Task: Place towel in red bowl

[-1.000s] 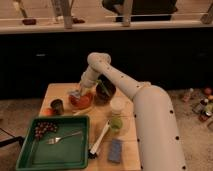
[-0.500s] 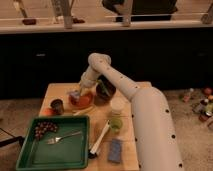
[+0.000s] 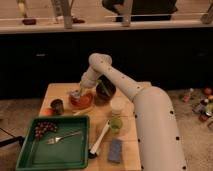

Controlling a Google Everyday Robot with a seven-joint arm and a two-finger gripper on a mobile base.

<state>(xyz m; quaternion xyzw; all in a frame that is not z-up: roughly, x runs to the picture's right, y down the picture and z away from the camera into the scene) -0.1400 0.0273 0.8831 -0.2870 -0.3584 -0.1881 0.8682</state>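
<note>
The red bowl (image 3: 82, 102) sits on the wooden table (image 3: 131, 150), left of the middle at the back. My gripper (image 3: 78, 94) hangs from the white arm (image 3: 120, 82) and is above the bowl. A small pale grey bundle, which may be the towel (image 3: 75, 93), shows right at the gripper tip over the bowl. I cannot tell whether it is held or lying in the bowl.
A dark bowl (image 3: 105, 91) stands right of the red bowl and a small dark cup (image 3: 57, 105) to its left. A green tray (image 3: 35, 152) holds grapes (image 3: 44, 129) and a fork (image 3: 63, 137). A white brush (image 3: 100, 140), a blue sponge (image 3: 116, 150) and a green cup (image 3: 116, 123) lie at the front.
I cannot tell whether the gripper has opened over the red bowl. Nothing else has moved.
</note>
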